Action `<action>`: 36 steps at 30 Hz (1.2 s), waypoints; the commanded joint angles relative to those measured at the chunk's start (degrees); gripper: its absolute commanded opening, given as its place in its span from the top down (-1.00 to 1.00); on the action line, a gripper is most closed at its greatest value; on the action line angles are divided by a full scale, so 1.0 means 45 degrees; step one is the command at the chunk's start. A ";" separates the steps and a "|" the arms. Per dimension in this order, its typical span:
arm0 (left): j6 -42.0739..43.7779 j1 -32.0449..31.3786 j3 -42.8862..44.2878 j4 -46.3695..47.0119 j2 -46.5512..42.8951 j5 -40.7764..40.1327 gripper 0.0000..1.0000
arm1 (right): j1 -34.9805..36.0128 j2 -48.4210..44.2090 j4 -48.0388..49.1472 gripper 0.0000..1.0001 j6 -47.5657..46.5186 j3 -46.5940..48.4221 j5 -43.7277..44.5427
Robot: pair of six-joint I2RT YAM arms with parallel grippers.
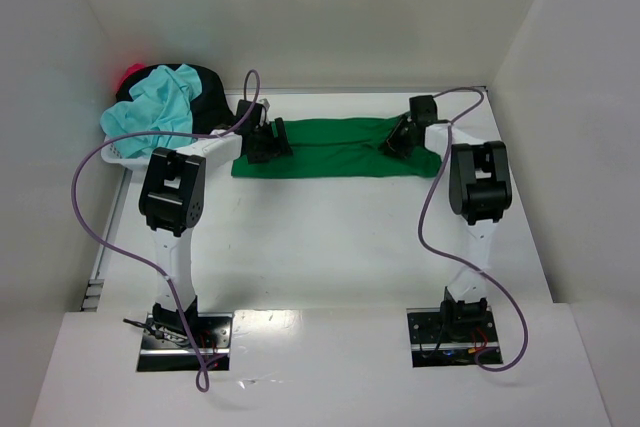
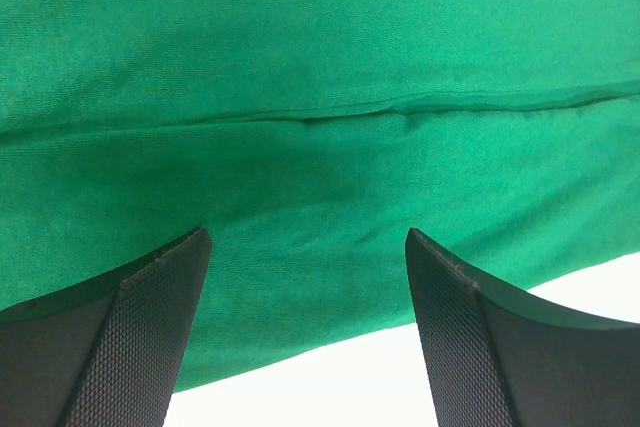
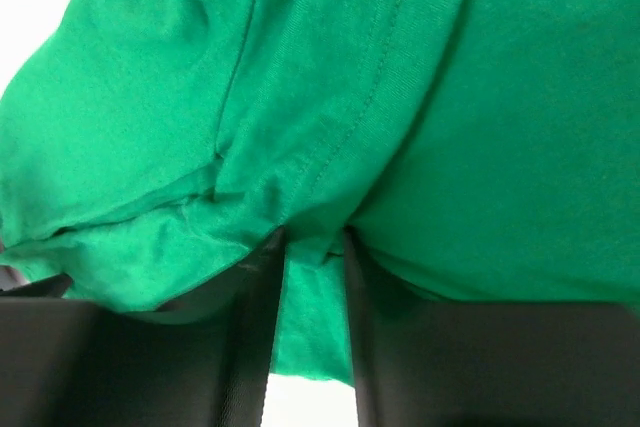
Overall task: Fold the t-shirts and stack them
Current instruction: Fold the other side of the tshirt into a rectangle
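Toward the far edge of the white counter point(image 1: 330, 237), a bright green cotton t-shirt point(image 1: 335, 150) lies folded into a long band, likely ready for a crosswise fold. The left end effector point(image 2: 305, 237) hangs released over its left end. The right end effector point(image 3: 312, 247) pinches a fold at its right end, probably to carry it across. In the far left corner, a small white basket point(image 1: 125, 160) holds the crumpled turquoise, black and pink shirts point(image 1: 150, 112), apparently waiting their turn.
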 commanded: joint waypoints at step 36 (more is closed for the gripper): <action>0.0717 0.0104 -0.0546 -0.1293 0.0903 -0.0168 -0.71 | 0.0257 0.2979 -0.1267 -0.60 -0.1034 0.7249 -0.1014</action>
